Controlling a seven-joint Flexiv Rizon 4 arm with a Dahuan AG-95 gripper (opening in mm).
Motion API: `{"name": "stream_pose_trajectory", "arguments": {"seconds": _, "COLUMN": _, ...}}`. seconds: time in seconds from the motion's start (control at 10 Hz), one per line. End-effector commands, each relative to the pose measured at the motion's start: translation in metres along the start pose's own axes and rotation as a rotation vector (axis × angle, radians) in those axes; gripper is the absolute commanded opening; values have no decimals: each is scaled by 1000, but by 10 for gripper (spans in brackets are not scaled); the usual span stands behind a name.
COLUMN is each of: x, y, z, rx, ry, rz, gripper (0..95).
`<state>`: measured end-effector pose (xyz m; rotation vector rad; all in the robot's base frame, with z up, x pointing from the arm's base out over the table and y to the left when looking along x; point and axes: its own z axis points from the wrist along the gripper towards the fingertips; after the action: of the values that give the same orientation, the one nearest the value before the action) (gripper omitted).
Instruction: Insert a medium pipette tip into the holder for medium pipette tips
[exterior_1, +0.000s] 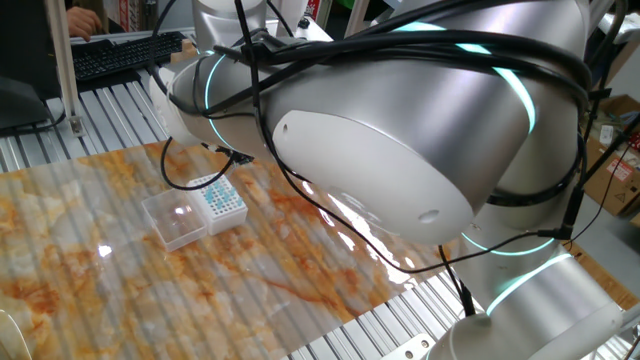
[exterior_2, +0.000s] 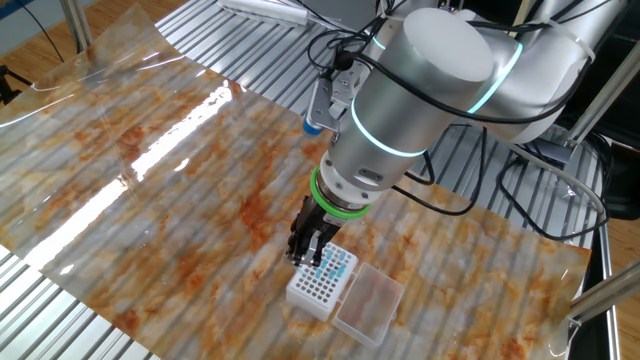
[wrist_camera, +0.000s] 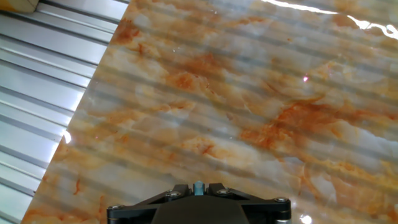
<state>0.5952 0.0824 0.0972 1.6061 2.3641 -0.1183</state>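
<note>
The holder for medium pipette tips (exterior_2: 316, 290) is a small white box with a teal-dotted grid top. Its clear lid (exterior_2: 368, 305) lies open beside it. Both also show in the one fixed view, the holder (exterior_1: 224, 200) and the lid (exterior_1: 176, 222). My gripper (exterior_2: 306, 258) hangs just above the holder's far left edge, with its fingers close together. In the hand view the gripper (wrist_camera: 198, 188) shows only at the bottom edge, with a small blue piece pinched between the jaws, which looks like the medium pipette tip (wrist_camera: 198, 186). In the one fixed view the arm hides the gripper.
An orange marbled mat (exterior_2: 200, 170) covers a ribbed metal table (exterior_2: 60, 300). A black cable (exterior_1: 185, 183) hangs in a loop from the arm, above the mat near the holder. A keyboard (exterior_1: 125, 55) lies at the back. The arm's big joints (exterior_1: 400, 120) fill much of the one fixed view.
</note>
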Motion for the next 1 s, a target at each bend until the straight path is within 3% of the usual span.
{"name": "stream_pose_trajectory", "arguments": {"seconds": 0.1, "x": 1, "y": -1, "z": -1, "rx": 2, "ry": 6, "rz": 6, "gripper": 190}}
{"name": "stream_pose_trajectory", "arguments": {"seconds": 0.6, "x": 2, "y": 0, "z": 0, "rx": 17, "ry": 9, "rz": -1, "gripper": 190}}
{"name": "stream_pose_trajectory", "arguments": {"seconds": 1.0, "x": 2, "y": 0, "z": 0, "rx": 24, "ry": 30, "rz": -4, "gripper": 190}}
